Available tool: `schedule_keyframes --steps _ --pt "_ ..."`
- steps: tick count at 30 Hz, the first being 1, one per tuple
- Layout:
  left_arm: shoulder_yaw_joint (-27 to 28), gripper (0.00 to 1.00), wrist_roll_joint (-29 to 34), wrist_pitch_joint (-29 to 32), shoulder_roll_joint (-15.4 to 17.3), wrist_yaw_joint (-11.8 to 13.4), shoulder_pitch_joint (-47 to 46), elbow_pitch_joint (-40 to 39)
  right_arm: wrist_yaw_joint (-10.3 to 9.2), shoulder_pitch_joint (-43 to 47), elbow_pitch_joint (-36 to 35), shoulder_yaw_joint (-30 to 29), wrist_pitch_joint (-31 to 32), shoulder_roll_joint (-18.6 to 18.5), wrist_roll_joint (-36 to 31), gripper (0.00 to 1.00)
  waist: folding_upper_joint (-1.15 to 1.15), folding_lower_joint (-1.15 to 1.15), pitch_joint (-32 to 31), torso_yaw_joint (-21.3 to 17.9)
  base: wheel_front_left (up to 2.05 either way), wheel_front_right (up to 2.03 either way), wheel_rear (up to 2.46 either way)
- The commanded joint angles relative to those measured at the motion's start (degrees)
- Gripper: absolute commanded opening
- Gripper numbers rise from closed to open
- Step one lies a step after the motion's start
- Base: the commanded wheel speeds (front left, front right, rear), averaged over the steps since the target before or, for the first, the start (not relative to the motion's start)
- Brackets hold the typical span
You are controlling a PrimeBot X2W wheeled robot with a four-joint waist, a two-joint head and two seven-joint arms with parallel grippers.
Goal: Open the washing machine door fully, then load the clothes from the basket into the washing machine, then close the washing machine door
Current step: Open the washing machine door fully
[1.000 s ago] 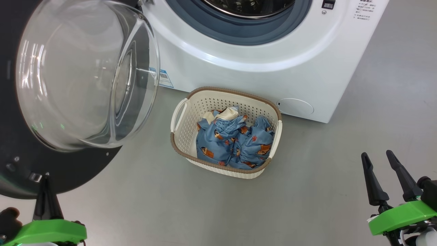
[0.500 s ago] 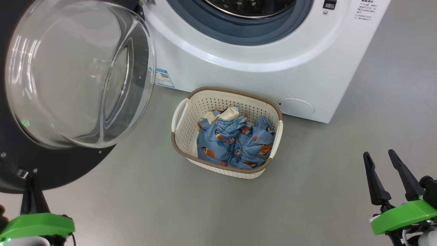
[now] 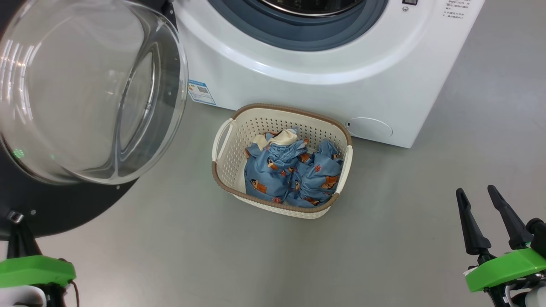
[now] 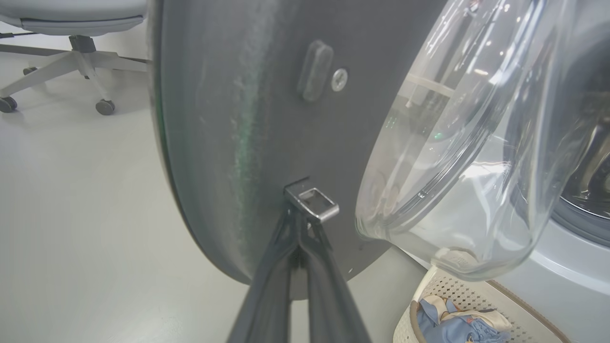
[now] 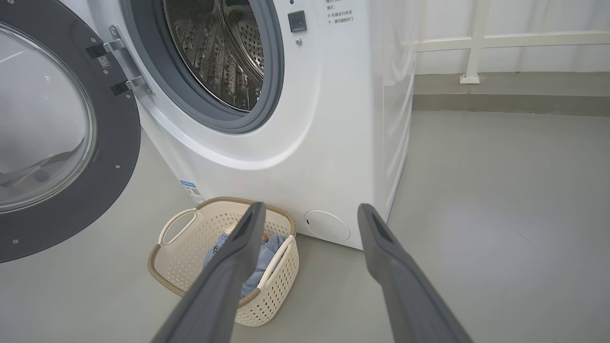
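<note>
The door stands swung out to the left of the washer, its glass bowl bulging toward the basket and its black rim reaching down to the left gripper. In the left wrist view that gripper has its fingers pressed together, tips touching the base of the metal latch on the door's inner face (whether they pinch it, I cannot tell).

The clothes lie bunched in the basket, blue with a cream part on top. The basket sits on the grey floor just before the washer, below the gasket and beside the round filter cap. The steel drum shows through the opening.

The right gripper hangs wide apart, holding nothing, well off to the basket's right with bare floor between.

A blue sticker sits low on the washer's front; small printed lines near the top corner are too small to read. An office chair stands beyond the door.
</note>
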Motion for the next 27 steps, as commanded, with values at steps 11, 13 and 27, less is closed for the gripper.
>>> schedule_keyframes --steps 11,13,27 --pt "5.7 0.00 2.8 -0.9 5.0 -0.7 -5.6 2.4 0.23 -1.4 -1.7 1.1 -0.8 -1.3 0.0 1.00 0.00 0.00 1.0 -0.4 0.00 0.00 0.00" --pt "6.0 0.00 2.9 -0.9 5.1 -0.8 -5.8 2.7 0.23 -1.4 -1.7 1.1 -0.8 -1.3 0.0 1.00 0.00 0.00 1.1 -0.4 0.00 0.00 0.00" --pt "10.0 0.00 5.5 -0.9 8.5 -0.8 -9.6 8.1 0.23 -1.9 -2.0 1.7 -0.8 -1.9 -0.1 1.00 0.00 0.00 2.5 -0.5 0.00 0.00 0.00"
